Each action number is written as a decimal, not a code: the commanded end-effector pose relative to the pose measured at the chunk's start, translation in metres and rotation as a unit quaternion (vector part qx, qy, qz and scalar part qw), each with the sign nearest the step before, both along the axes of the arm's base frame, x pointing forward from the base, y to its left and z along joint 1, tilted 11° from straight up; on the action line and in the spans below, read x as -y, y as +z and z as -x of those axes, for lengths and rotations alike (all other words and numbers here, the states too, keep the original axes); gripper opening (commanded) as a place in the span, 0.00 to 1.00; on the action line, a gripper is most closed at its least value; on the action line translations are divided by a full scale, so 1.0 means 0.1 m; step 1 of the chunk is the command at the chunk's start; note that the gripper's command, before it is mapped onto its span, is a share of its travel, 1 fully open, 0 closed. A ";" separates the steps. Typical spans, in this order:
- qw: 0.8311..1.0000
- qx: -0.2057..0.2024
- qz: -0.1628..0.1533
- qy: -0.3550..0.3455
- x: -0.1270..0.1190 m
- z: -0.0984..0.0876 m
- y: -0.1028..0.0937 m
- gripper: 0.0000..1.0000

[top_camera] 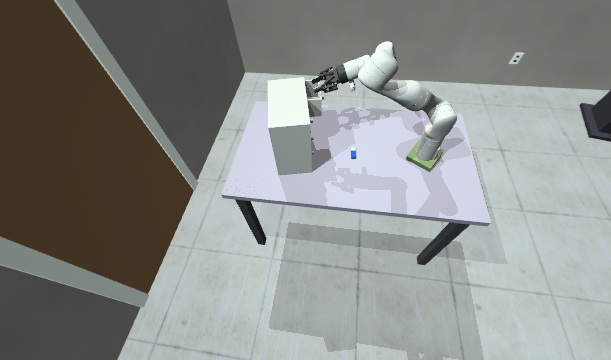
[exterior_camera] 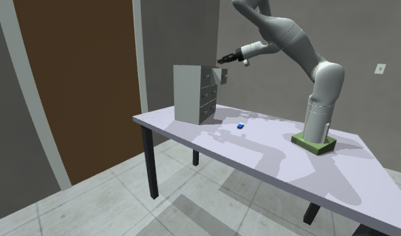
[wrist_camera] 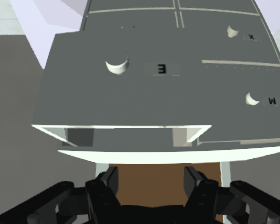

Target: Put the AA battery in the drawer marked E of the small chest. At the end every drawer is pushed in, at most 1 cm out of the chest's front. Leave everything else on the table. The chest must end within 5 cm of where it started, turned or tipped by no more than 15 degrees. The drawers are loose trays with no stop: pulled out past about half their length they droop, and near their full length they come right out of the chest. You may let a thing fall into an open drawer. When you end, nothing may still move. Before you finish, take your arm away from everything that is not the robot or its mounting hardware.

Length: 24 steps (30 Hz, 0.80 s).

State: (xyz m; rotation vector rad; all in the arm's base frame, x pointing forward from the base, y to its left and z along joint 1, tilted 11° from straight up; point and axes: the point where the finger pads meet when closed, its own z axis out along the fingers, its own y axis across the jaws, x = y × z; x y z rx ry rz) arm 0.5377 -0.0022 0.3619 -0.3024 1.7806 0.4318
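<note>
The small pale chest (top_camera: 287, 104) (exterior_camera: 187, 93) (wrist_camera: 166, 156) stands upright on the table. Drawer E (top_camera: 316, 107) (exterior_camera: 224, 77) (wrist_camera: 162, 82), in its top row, stands pulled out, with its handle and letter showing in the wrist view. A narrow strip of its inside shows there, with no battery visible in it. My gripper (top_camera: 315, 86) (exterior_camera: 220, 61) (wrist_camera: 151, 177) is open, with nothing between its fingers, above the chest's top edge and the open drawer. The AA battery is not visible in any current view; most of the drawer's inside is hidden.
A small blue and white object (top_camera: 353, 154) (exterior_camera: 240, 126) lies on the table (top_camera: 385, 197) (exterior_camera: 253, 157) in front of the chest. Drawer M (wrist_camera: 271, 117) is beside drawer E, and drawer X (wrist_camera: 246, 50) is below M. Both look pushed in.
</note>
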 end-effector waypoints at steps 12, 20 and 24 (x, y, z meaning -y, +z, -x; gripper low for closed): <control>1.000 0.001 0.000 0.000 0.02 0.04 0.01 1.00; 1.000 0.001 0.000 0.000 0.12 0.26 -0.01 1.00; 1.000 0.001 0.000 0.000 0.21 0.46 -0.03 1.00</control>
